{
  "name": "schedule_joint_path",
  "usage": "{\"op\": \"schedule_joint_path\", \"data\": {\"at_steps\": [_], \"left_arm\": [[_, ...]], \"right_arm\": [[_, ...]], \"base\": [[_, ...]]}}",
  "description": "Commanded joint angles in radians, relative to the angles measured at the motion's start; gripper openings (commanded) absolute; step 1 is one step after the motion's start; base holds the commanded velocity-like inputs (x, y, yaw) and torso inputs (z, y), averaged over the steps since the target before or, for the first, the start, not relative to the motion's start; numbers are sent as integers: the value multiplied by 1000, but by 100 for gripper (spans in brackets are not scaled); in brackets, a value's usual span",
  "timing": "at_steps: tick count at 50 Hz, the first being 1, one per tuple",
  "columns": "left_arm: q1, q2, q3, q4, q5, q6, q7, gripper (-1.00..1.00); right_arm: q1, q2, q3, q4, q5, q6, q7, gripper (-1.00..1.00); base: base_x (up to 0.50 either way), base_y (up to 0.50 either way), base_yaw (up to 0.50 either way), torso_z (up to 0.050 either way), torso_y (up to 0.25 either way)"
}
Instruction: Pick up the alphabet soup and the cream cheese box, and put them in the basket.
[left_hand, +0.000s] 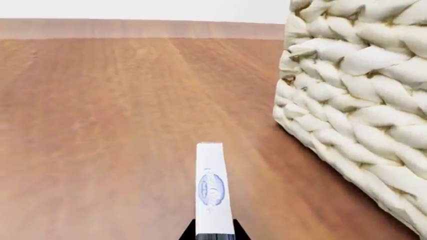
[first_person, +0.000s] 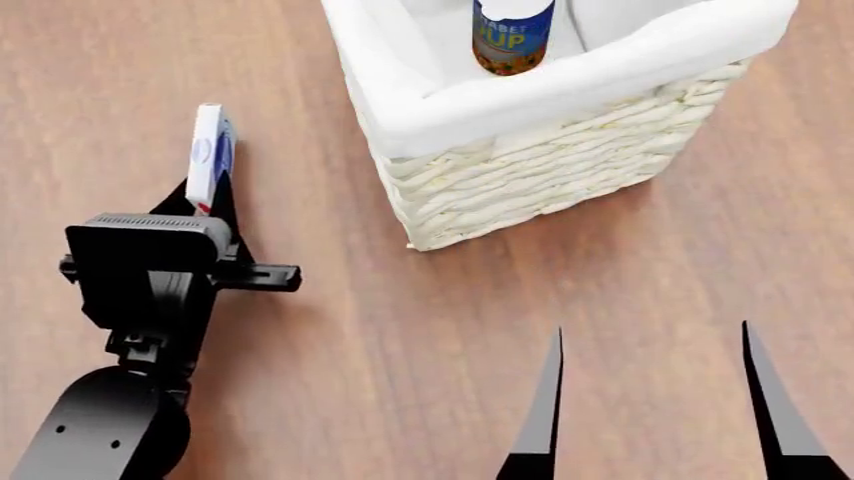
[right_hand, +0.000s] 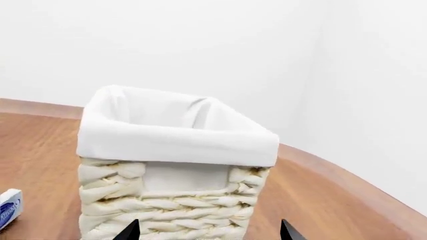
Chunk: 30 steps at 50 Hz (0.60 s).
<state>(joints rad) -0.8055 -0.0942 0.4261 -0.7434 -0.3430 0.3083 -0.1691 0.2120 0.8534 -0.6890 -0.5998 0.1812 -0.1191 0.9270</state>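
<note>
Soup first: your blue-labelled alphabet soup can (first_person: 513, 36) stands upright inside the cream woven wicker basket (first_person: 561, 160) with its white liner. Your left gripper (first_person: 204, 195) pinches the thin white cream cheese box (first_person: 210, 152) on edge, beside the basket. Your right gripper (first_person: 654, 400) hangs spread, holding nothing.

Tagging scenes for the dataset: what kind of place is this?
Likely a bare simulated tabletop test scene, not a real room. A plain wood-grain table against blank white walls, holding only grocery props: a wicker basket with a soup can inside, and a cream cheese box in the left gripper.
</note>
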Motion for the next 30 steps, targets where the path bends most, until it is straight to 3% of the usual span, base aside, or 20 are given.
{"op": "schedule_joint_path", "data": {"at_steps": [1, 7, 14, 30], "left_arm": [[31, -83, 5, 339, -29, -140, -72, -100], [29, -177, -11, 692, -50, -284, -150, -100], [-43, -231, -34, 908, -74, -395, -197, -100], [-369, -211, -72, 842, -131, -499, -158, -100]], "right_arm": [[9, -12, -3, 3, 7, -2, -11, 100], [5, -14, -5, 8, 8, -12, -15, 100], [17, -18, 1, 1, 17, -11, -21, 100], [25, -24, -1, -14, 19, -6, -30, 100]], "base": [[0, 0, 0, 0, 0], [0, 0, 0, 0, 0], [0, 0, 0, 0, 0], [0, 0, 0, 0, 0]]}}
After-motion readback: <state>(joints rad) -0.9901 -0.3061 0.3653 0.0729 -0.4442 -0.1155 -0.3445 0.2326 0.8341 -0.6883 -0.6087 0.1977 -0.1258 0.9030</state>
